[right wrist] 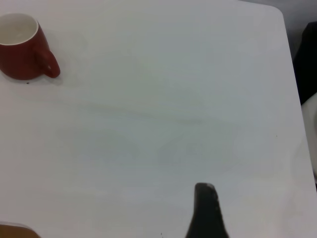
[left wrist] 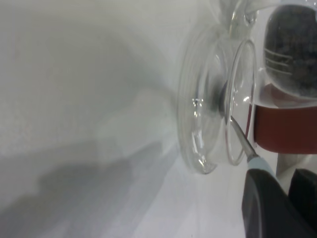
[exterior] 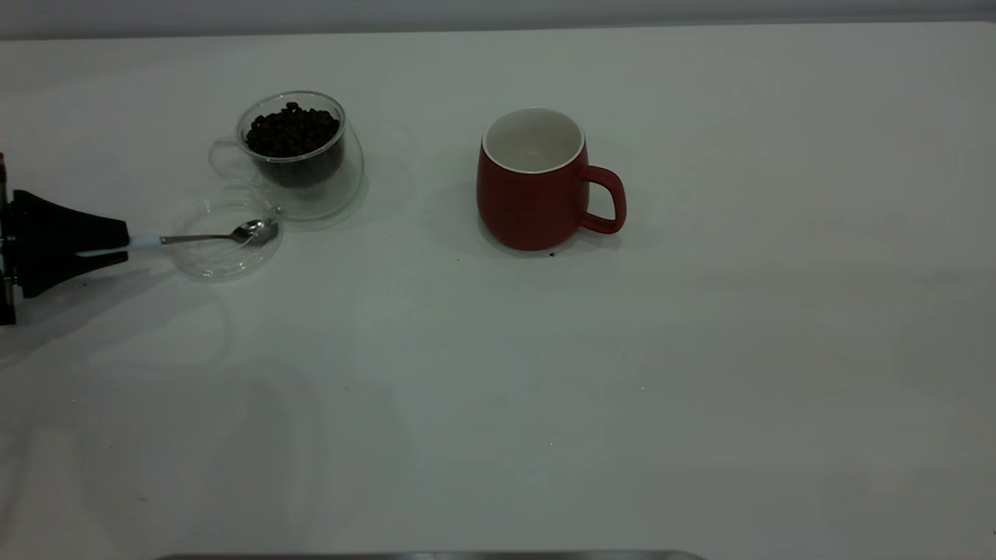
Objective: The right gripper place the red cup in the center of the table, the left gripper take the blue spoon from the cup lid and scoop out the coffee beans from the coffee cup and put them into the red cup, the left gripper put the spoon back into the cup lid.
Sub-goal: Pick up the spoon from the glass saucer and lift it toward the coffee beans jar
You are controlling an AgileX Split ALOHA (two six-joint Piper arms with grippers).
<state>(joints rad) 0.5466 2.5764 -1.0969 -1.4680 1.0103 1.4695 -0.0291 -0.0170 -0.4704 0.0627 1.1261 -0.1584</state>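
Note:
The red cup [exterior: 533, 194] stands upright near the middle of the table [exterior: 545, 404], its handle toward the right arm's side; it also shows far off in the right wrist view [right wrist: 22, 54]. The coffee cup [exterior: 299, 155] holds coffee beans [exterior: 292, 131]. In front of it lies the cup lid [exterior: 222, 263], with the blue spoon's [exterior: 257, 231] bowl resting on it. My left gripper [exterior: 127, 243] is shut on the spoon's pale handle [left wrist: 260, 164]. Only a black part of my right gripper [right wrist: 206, 208] shows, high over bare table.
One stray bean [exterior: 552, 253] lies by the red cup's base. A dark strip [exterior: 428, 555] runs along the table's near edge. The table's corner [right wrist: 277, 15] and a dark shape [right wrist: 308, 59] beyond it show in the right wrist view.

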